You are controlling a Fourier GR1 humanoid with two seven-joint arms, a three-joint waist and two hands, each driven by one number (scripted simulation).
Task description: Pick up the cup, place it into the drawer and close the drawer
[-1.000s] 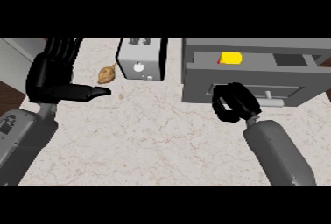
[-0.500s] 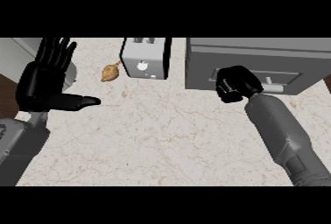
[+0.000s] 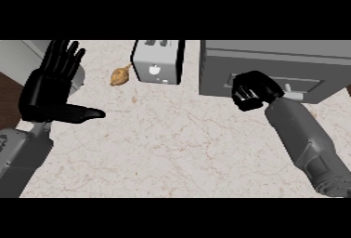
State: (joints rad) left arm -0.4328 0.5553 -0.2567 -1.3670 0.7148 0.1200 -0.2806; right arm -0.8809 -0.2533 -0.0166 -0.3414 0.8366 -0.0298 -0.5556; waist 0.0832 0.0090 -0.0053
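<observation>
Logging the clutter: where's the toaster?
Head view, top centre: the toaster stands between a small tan item at left and the grey drawer unit at right.

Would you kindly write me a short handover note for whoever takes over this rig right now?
Left hand: open, fingers up, resting at the view's left above the counter, holding nothing.
Right hand: fingers curled, against the front of the drawer, nothing seen in it.
Cup: not in view now; a second ago it lay in the open drawer.
Done: cup placed inside, drawer pushed in; its front now looks flush with the cabinet.
Left: probably only to confirm that the drawer is fully closed and then draw the right hand back.
</observation>
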